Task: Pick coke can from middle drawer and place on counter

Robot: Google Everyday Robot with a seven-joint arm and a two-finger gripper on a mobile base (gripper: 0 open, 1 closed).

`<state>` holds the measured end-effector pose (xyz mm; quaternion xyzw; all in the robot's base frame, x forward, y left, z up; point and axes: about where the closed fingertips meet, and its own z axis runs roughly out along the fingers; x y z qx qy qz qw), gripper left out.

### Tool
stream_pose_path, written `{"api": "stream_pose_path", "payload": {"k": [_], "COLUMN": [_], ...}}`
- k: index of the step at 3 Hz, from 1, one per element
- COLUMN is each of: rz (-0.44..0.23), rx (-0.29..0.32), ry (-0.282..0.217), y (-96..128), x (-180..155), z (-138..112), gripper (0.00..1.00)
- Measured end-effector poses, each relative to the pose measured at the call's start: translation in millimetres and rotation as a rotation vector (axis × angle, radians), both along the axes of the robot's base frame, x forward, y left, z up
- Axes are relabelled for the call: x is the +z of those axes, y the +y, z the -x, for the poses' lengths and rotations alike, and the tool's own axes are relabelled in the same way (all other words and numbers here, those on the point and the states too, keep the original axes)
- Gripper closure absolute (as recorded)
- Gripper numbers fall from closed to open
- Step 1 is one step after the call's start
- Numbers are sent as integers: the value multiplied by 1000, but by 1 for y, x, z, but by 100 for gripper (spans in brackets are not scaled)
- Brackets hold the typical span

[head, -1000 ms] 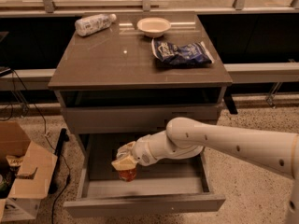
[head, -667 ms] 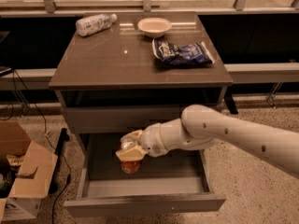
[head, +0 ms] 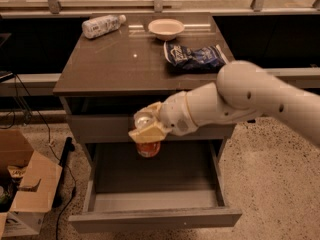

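My gripper [head: 145,129] is shut on the coke can [head: 148,147], a red can with a silver top, and holds it upright in the air above the open middle drawer [head: 155,184], in front of the closed upper drawer front. The can is clear of the drawer floor and just below the level of the counter [head: 125,59]. My white arm reaches in from the right. The drawer is pulled out and its grey floor is bare.
On the counter lie a clear plastic bottle [head: 102,25] at the back left, a white bowl [head: 166,28] at the back middle and a blue chip bag [head: 194,56] at the right. An open cardboard box [head: 22,189] stands on the floor at the left.
The gripper has lifted the can up out of the drawer, from near the drawer floor to the height of the upper drawer front, and the arm has risen with it.
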<state>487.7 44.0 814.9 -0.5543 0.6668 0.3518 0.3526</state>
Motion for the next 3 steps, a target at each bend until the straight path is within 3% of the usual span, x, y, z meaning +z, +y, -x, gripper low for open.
{"api": "stream_pose_path", "payload": {"k": [1,2,3], "rz": [59,97,89], "rx": [-6,-52,-121], "ry": [-71,-128,-162], "y": [-3,-7,-14], "x": [68,119,149], "z": [-22,-63,-114], "gripper": [100,100,100]}}
